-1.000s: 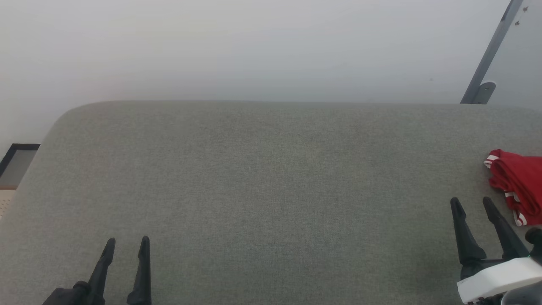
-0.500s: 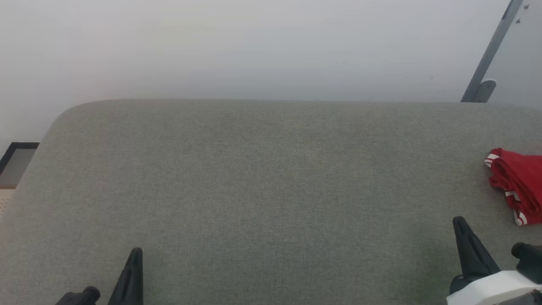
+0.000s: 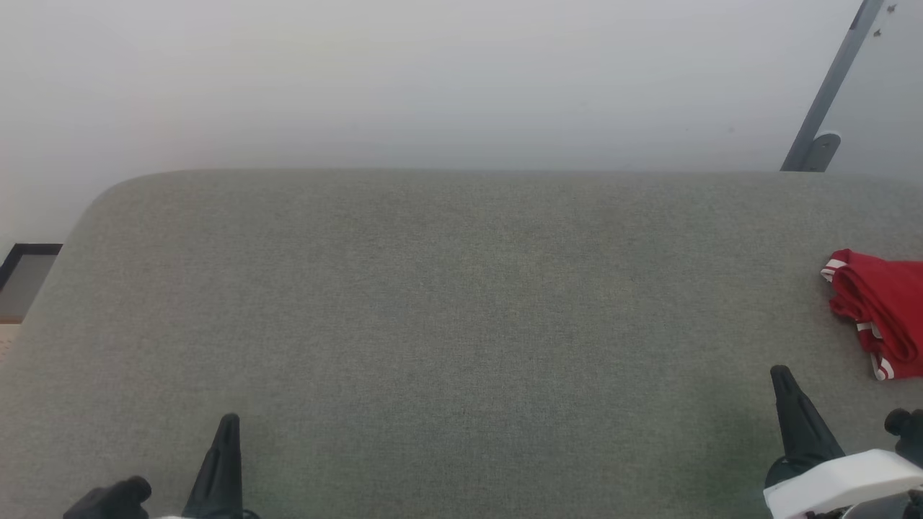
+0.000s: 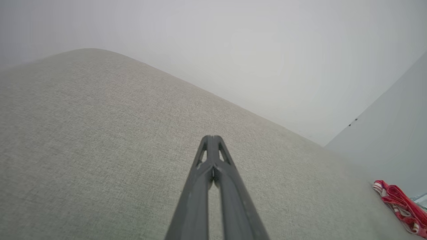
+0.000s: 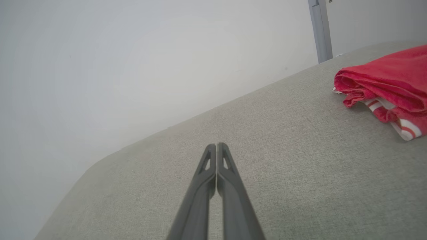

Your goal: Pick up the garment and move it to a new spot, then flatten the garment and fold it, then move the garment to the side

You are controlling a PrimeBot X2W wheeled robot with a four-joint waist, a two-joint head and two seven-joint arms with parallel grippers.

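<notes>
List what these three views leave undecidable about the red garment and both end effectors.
- Head view: the garment runs past the right edge; full extent unknown.
- Left wrist view: garment small, cropped at the lower right corner.
- Right wrist view: garment cropped at the right edge; top fold hides lower layers.
- Head view: the bottom edge cuts off the bases of the left end effector and right end effector.

Broad grey-green fabric-covered surface [image 3: 433, 324], fine weave, far left corner rounded. Beyond its far edge, plain pale wall [image 3: 433, 86]. Above its far right corner, slanted grey metal bar [image 3: 830, 79] with rounded foot. Off its left edge, dark-framed panel [image 3: 25, 277].
</notes>
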